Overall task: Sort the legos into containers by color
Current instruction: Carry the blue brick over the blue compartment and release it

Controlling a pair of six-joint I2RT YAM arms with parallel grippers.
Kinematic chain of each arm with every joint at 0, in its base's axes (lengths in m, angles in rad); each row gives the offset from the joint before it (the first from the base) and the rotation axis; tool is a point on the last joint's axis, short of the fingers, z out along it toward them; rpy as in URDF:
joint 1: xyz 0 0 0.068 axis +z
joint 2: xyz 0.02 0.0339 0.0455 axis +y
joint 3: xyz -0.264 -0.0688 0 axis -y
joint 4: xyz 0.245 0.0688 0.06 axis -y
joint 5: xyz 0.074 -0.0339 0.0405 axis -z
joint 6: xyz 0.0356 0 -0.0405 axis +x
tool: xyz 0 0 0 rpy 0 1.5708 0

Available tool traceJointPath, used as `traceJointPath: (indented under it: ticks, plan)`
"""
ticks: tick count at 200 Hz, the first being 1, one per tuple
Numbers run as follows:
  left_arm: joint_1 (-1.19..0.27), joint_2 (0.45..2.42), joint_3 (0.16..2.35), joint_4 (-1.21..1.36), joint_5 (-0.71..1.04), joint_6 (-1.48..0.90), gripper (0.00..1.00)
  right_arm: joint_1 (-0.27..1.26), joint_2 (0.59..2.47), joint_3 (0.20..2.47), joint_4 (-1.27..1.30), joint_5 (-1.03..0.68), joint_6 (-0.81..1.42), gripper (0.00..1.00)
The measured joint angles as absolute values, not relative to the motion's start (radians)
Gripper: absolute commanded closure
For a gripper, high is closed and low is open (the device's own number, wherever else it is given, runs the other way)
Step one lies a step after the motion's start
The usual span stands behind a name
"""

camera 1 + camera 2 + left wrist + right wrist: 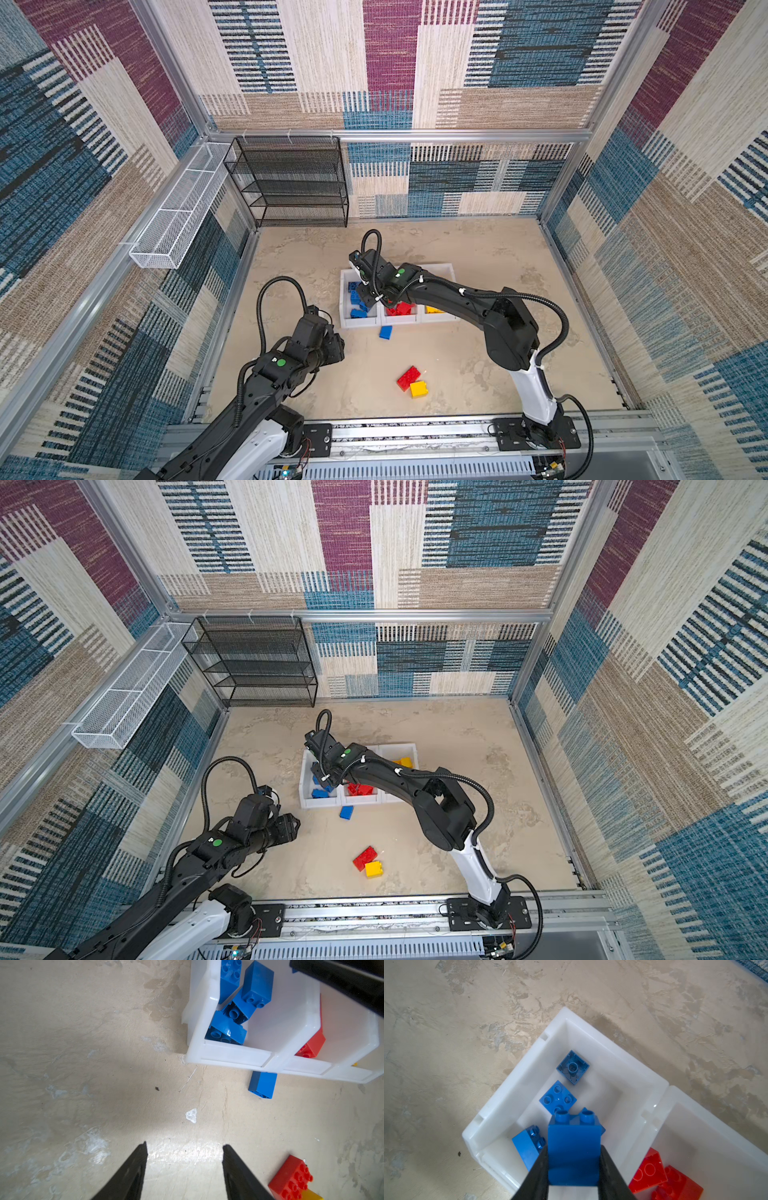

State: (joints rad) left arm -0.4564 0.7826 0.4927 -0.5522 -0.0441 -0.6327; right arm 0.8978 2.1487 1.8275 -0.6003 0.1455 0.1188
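Pinching blue lego (574, 1151) between right fingers (534, 1178), above leftmost container (614, 1047).

Bright even light, soft shadows, wide-angle edge distortion

In both top views the right arm (449, 291) lies across the containers (360, 322) and covers most of the middle bin and of the bin at the right end of the row. The yellow legos (434, 309) inside show only as a small patch. The right tool (574, 1147) sits under its own wrist there, so its fingertips and the blue brick (574, 1157) clamped between them cannot be made out from above. In the right wrist view a second blue brick (602, 1129) behind it shows just a corner, and the red legos (654, 1172) run off the picture's edge. In the left wrist view the loose yellow brick (311, 1195) is a cut-off wedge, the containers run off the side, and the right arm is a dark blur.
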Motion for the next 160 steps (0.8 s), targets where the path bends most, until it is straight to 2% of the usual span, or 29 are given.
traceJointPath:
  ticks: [16, 33, 82, 160]
  plan:
    - [-0.456, 0.78, 0.491, -0.552, -0.037, -0.634, 0.39, 0.888, 2.16, 1.842, -0.607, 0.142, 0.127, 0.39]
    - [-0.456, 0.778, 0.488, -0.553, -0.025, -0.637, 0.39, 0.878, 2.161, 1.847, -0.609, 0.142, 0.131, 0.31]
    - [-0.456, 0.779, 0.48, -0.554, -0.019, -0.648, 0.39, 0.875, 2.133, 1.819, -0.611, 0.141, 0.145, 0.28]
    - [-0.482, 0.834, 0.48, -0.516, 0.039, -0.648, 0.39, 0.85, 1.945, 1.632, -0.569, 0.118, 0.191, 0.27]
